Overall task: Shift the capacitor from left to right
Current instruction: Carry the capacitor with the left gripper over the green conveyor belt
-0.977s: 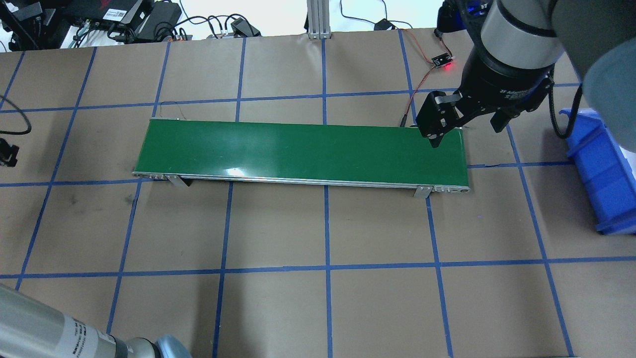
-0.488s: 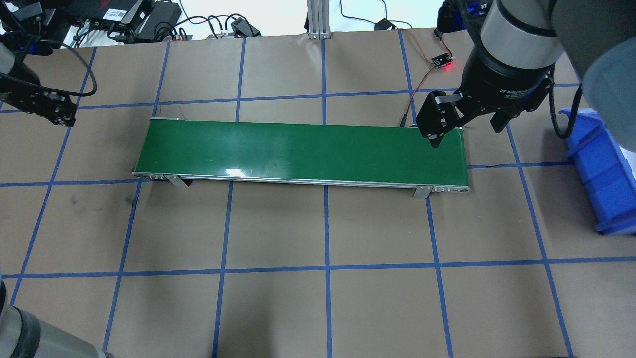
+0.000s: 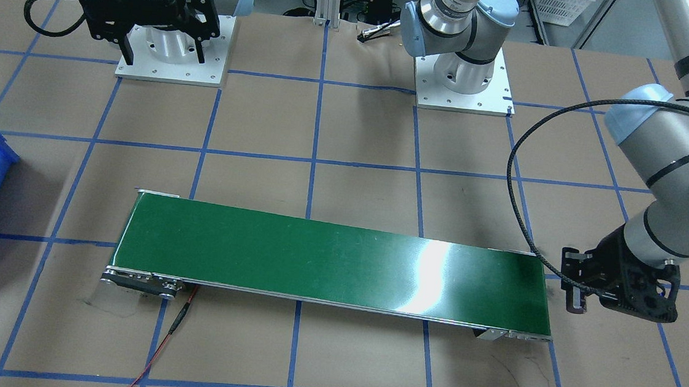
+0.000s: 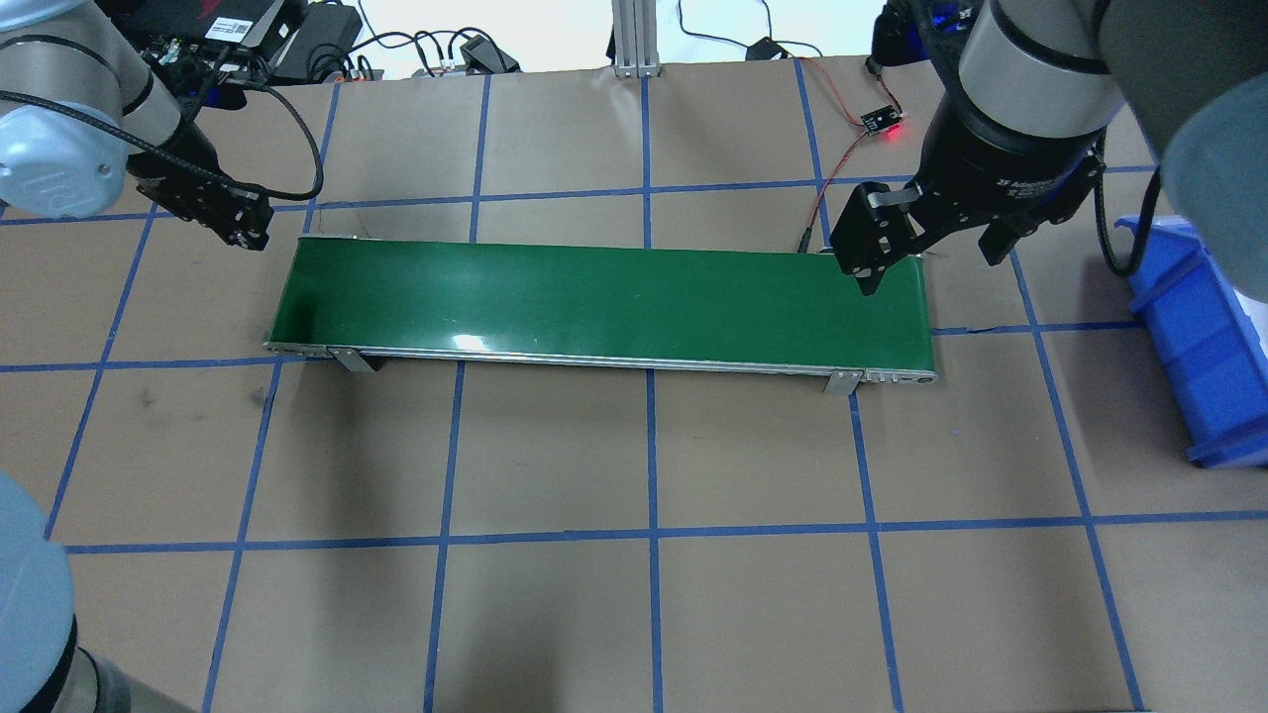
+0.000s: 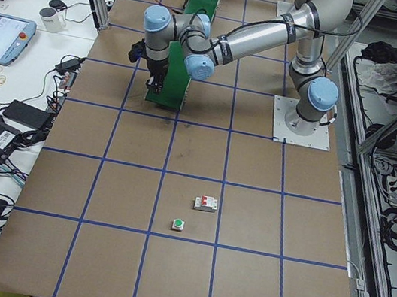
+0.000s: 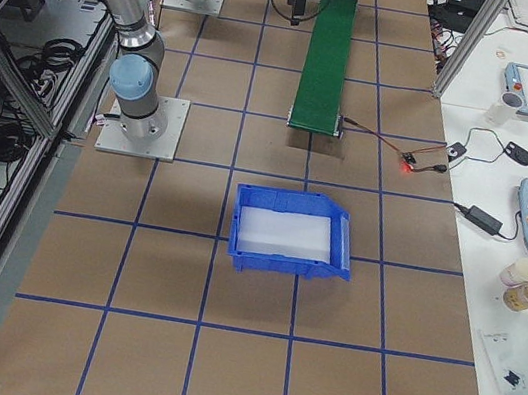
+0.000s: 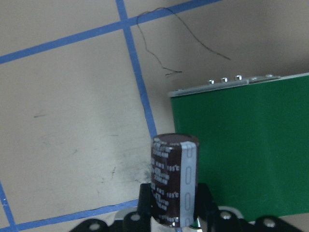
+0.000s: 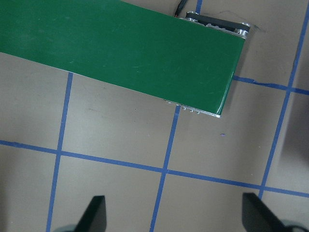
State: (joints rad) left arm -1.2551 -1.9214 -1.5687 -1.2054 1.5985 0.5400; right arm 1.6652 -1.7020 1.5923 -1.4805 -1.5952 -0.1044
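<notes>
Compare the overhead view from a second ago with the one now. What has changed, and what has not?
The left gripper has swung in from the left to just beside the left end of the green belt, shut on the capacitor. The right gripper stays open and raised on the right side; belt and blue bin are unmoved.

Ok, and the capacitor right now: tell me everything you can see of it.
The capacitor is a stubby dark-brown cylinder with a grey stripe down its side and pale print beside it. Its lower end is clamped between the fingers of the left gripper. It is held over the brown paper, just off the end of the green conveyor belt, touching nothing else. The left wrist view and the front view show it.
</notes>
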